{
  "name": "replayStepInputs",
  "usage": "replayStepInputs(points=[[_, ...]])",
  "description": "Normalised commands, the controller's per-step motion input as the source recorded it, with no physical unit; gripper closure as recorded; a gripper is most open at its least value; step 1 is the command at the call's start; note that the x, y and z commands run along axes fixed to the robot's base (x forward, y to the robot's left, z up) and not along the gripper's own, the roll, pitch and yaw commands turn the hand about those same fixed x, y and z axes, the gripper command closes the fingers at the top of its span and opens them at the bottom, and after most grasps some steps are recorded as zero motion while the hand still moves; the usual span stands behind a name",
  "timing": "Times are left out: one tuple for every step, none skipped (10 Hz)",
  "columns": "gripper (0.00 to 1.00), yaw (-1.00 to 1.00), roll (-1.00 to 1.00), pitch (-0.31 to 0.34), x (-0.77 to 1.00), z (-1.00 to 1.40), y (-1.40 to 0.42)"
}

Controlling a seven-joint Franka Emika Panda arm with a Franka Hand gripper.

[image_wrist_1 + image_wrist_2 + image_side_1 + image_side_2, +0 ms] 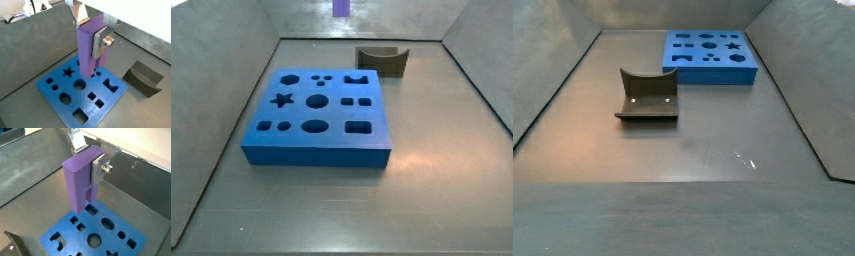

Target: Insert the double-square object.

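The double-square object [87, 52] is a tall purple peg with straight sides. My gripper [90, 31] is shut on its upper part, one silver finger [102, 42] flat on each side. The peg hangs upright above the far part of the blue block [110, 100], apart from it. Both wrist views show this: gripper [87, 159], peg [79, 185], block [80, 240]. In a side view only the peg's lower end [341, 7] shows, high above the far wall, behind the blue block [318, 155]. The gripper is out of view in both side views.
The blue block [714, 76] has several cut-out holes: star, circles, squares. A dark curved grey-brown block [381, 60] stands on the floor beside it, also seen in other views [647, 97] [142, 79] [13, 245]. Grey walls enclose the floor.
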Motion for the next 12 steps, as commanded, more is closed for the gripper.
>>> replayStepInputs(points=[[1.0,0.0,0.0,-0.004,-0.01,0.0,0.0],[1.0,-0.72,0.0,-0.014,0.0,-0.12,0.0],[1.0,-1.0,0.0,0.0,0.0,-0.51,0.0],[1.0,-1.0,0.0,0.0,0.0,-0.51,0.0],[1.0,-1.0,0.0,0.0,0.0,-0.53,0.0],[1.0,-1.0,0.0,0.0,0.0,-0.55,0.0],[1.0,-1.0,0.0,-0.006,0.0,-0.58,0.0],[1.0,-1.0,-0.01,-0.043,-0.01,-0.61,0.0],[1.0,-1.0,-0.03,-0.066,0.0,-0.58,0.0],[1.0,-1.0,-0.07,-0.09,0.0,-0.5,0.0],[1.0,-1.0,-0.05,-0.076,0.0,-0.52,0.0],[1.0,-1.0,-0.03,-0.044,0.0,-0.56,0.0]])
